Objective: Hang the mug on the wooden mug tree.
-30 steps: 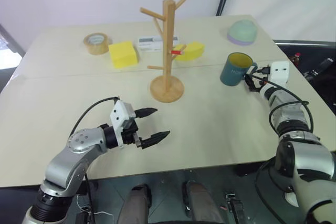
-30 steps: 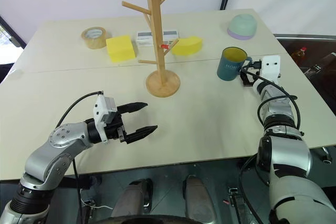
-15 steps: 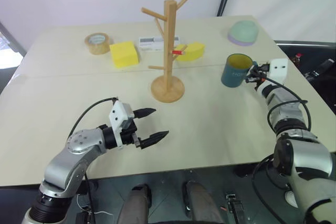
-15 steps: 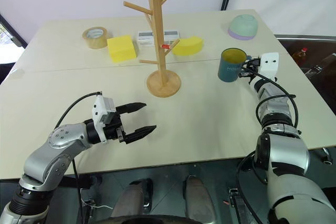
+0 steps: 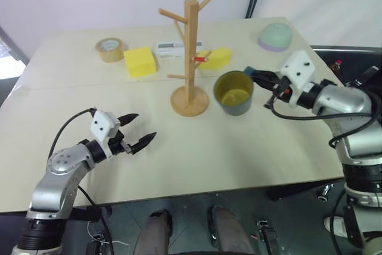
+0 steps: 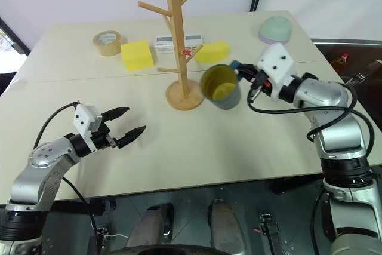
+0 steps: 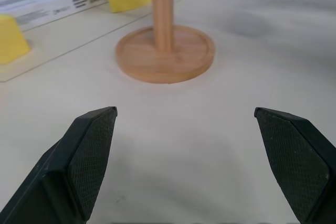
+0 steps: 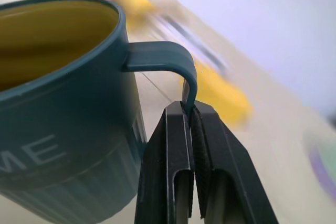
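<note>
Mug held in the air, just right of the mug tree post

The mug (image 5: 234, 92) hangs by its loop handle (image 8: 173, 61) — the right gripper (image 8: 190, 116) pinches it with jaws pressed together, the mouth tilted toward the camera. The wooden mug tree (image 5: 190, 58) stands to its left, pegs pointing up. The left gripper (image 5: 136, 131) is farther away, spread and empty.

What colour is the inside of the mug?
Yellow, inside the mug; the left eye view shows it best.
</note>
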Controlling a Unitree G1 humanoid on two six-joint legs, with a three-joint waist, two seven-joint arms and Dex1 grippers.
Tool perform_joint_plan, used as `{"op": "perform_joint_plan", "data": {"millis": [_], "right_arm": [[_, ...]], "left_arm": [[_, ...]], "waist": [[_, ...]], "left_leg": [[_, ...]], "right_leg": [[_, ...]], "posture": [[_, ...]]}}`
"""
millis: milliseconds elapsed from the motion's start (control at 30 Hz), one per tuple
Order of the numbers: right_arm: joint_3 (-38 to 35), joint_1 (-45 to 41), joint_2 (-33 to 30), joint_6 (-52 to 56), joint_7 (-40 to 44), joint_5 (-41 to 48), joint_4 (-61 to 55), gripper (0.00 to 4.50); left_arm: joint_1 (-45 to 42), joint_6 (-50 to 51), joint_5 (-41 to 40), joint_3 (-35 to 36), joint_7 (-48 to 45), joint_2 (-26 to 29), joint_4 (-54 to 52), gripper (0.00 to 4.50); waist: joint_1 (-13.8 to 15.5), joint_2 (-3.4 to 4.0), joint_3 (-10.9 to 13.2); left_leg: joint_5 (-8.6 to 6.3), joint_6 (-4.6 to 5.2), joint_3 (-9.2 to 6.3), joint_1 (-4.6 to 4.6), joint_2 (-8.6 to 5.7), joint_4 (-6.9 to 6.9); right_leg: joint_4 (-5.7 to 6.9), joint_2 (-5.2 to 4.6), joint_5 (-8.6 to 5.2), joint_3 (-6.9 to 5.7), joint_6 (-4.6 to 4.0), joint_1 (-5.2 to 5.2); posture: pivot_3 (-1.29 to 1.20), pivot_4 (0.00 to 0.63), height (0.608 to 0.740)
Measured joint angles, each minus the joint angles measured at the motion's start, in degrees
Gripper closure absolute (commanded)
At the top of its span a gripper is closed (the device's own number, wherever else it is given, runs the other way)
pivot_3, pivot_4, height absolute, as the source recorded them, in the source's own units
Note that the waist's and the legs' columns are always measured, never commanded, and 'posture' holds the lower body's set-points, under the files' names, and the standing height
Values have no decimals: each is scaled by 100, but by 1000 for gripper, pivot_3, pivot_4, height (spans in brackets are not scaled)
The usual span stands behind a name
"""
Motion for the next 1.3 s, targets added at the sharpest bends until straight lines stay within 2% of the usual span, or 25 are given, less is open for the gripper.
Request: {"op": "perform_joint_plan", "data": {"millis": [200,367,533,1067,1167,1267,1300], "right_arm": [[656,-1154,16,1478,-46,63,-713,4455],[1032,-1697,183,2000,-143,-8,-589,4455],[1262,-2112,326,2074,-231,-239,-148,4455],[1695,-2388,749,1563,-87,-822,781,4455],[1737,-2388,783,1554,-83,-854,824,3438],[1728,-2386,807,1554,-85,-857,828,1965],[1713,-2379,799,1554,-86,-856,818,1965]], "left_arm": [[-153,-140,30,23,-38,-9,200,0],[-124,-156,34,23,-20,-53,203,0],[-114,-158,34,14,12,-92,187,0],[-36,-156,31,26,120,-93,93,0],[-48,-156,31,26,128,-96,93,0],[-62,-156,31,26,132,-106,93,0],[-70,-156,31,25,133,-110,93,0]], "waist": [[15,-4,-1],[52,-6,-2],[37,-6,-2],[-1,-6,-2],[3,-6,-2],[5,-6,-2],[4,-6,-2]], "left_leg": [[0,0,6,-28,2,-5],[0,0,9,-59,-6,-16],[0,0,7,-58,-3,-13],[0,0,8,-57,-4,-9],[0,1,7,-57,-4,-9],[0,1,8,-57,-4,-8],[0,0,8,-57,-4,-8]], "right_leg": [[-13,-19,7,0,-12,-25],[-7,-15,8,0,-5,-67],[-2,-7,8,-3,-7,-68],[4,-2,10,-2,-3,-68],[5,-2,11,-2,-2,-68],[5,-2,18,-2,11,-68],[5,-2,18,-2,11,-68]], "posture": [[0,150,740],[0,150,740],[0,150,740],[0,150,740],[0,150,740],[0,150,740],[0,150,740]]}}
